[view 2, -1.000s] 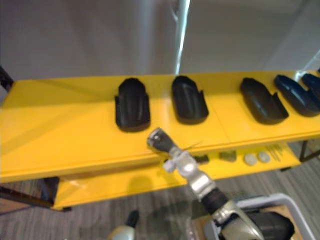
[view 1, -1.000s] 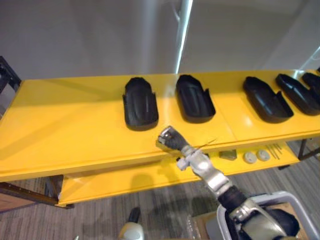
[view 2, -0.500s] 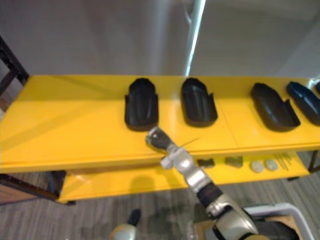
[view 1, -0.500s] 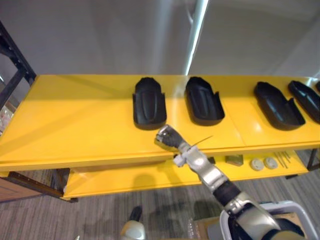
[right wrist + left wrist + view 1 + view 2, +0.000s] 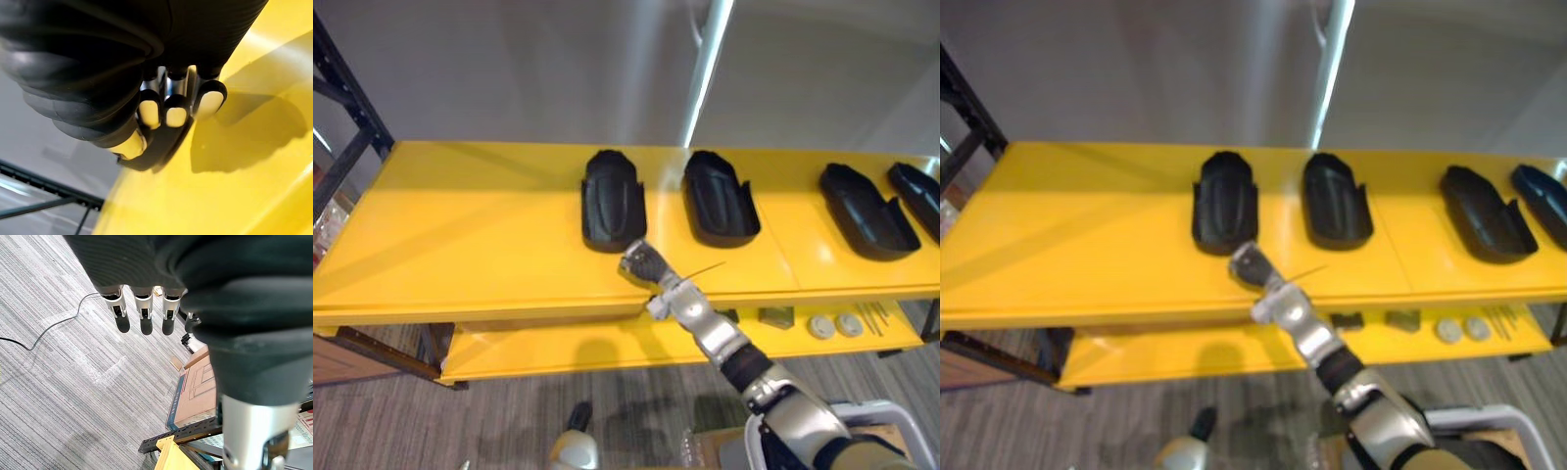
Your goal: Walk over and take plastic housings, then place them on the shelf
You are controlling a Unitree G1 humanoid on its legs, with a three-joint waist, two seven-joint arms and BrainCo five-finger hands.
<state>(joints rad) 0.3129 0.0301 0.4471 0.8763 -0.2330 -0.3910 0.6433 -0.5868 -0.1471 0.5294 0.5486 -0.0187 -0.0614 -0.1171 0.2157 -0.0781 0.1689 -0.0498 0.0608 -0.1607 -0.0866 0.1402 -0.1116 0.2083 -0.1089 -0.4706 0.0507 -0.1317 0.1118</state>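
At least 5 black scoop-shaped plastic housings (image 5: 614, 199) lie in a row on the top board of the yellow metal shelf (image 5: 460, 235). The leftmost lies near the board's middle and the others run toward its right edge. The right hand (image 5: 641, 264) hovers over the front edge, just beside the leftmost housing's near end. Its fingers are curled in and hold nothing; whether they touch the housing I cannot tell. The left hand (image 5: 143, 308) hangs over grey carpet (image 5: 58, 382), fingers straight and empty.
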